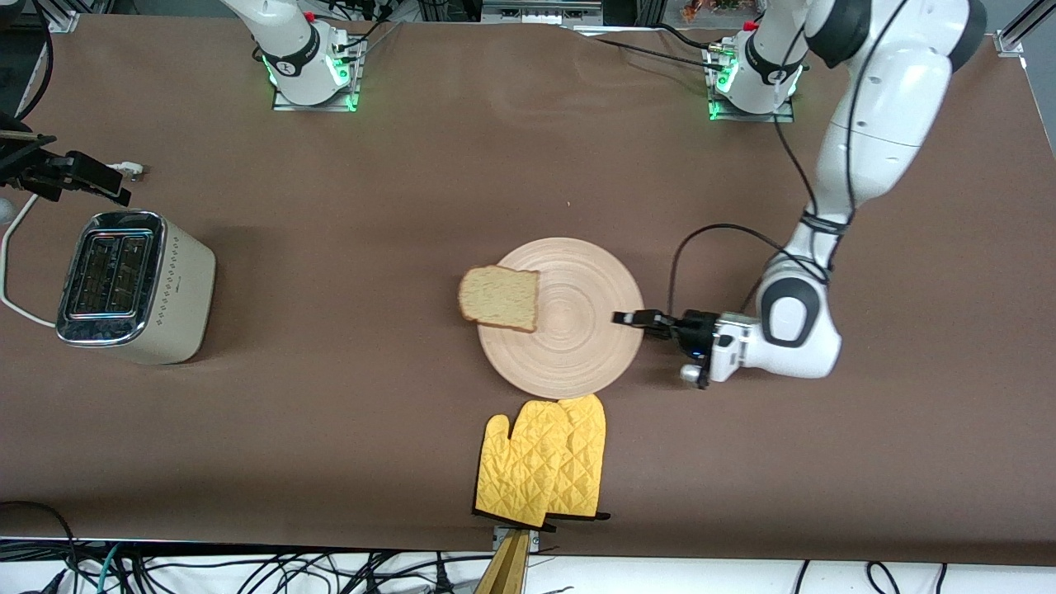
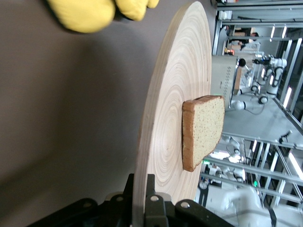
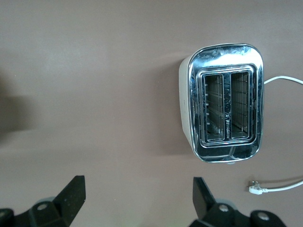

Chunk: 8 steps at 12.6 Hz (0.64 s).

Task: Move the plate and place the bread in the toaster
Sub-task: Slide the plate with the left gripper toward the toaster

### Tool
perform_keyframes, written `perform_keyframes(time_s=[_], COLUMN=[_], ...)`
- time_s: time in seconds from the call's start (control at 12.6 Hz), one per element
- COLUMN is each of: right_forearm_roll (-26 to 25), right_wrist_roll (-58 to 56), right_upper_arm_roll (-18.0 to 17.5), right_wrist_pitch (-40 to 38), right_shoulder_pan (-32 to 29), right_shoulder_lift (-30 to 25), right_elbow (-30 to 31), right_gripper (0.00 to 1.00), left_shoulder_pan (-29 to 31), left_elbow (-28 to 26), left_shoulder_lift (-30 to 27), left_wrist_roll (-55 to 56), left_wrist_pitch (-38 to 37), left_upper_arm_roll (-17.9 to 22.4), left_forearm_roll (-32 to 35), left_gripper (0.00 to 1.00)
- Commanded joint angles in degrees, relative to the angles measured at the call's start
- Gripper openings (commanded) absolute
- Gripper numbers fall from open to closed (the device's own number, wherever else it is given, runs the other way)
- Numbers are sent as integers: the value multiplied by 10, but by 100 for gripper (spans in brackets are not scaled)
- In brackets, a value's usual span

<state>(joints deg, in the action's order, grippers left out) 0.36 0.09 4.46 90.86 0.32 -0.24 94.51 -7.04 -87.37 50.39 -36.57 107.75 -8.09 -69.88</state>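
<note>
The round wooden plate [image 1: 577, 330] is held up over mid-table, and it also shows in the left wrist view [image 2: 175, 118]. The bread [image 1: 500, 298] lies on it and overhangs the rim toward the right arm's end; in the left wrist view the bread [image 2: 203, 130] rests flat on the plate. My left gripper [image 1: 624, 318] is shut on the plate's rim at the left arm's side, one finger above and one below [image 2: 146, 184]. The cream toaster [image 1: 132, 285] stands at the right arm's end with both slots empty [image 3: 225, 109]. My right gripper [image 1: 111, 186] hangs open and empty over the table beside the toaster [image 3: 139, 194].
A pair of yellow oven mitts [image 1: 544, 462] lies just nearer the camera than the plate; they also show in the left wrist view [image 2: 85, 12]. The toaster's white cord [image 1: 8, 272] and plug [image 3: 255, 189] lie beside the toaster.
</note>
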Motion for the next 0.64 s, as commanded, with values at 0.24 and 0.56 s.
perform_keyframes(time_s=[0.24,0.56], right_forearm_roll=[10,10], right_wrist_roll=[-3,-8], right_upper_arm_roll=[-4,-13], right_wrist_pitch=[-9,-13], right_shoulder_pan=[-4,3], right_shoulder_lift=[30,40], right_elbow=[-3,0], right_gripper=[100,100], left_shoulder_pan=[-125,-173], left_elbow=[-25,-23], left_shoulder_lift=[-10,13], left_wrist_roll=[24,24], left_wrist_pitch=[97,143], left_upper_arm_roll=[20,20], left_forearm_roll=[-124,-155], left_gripper=[0,0])
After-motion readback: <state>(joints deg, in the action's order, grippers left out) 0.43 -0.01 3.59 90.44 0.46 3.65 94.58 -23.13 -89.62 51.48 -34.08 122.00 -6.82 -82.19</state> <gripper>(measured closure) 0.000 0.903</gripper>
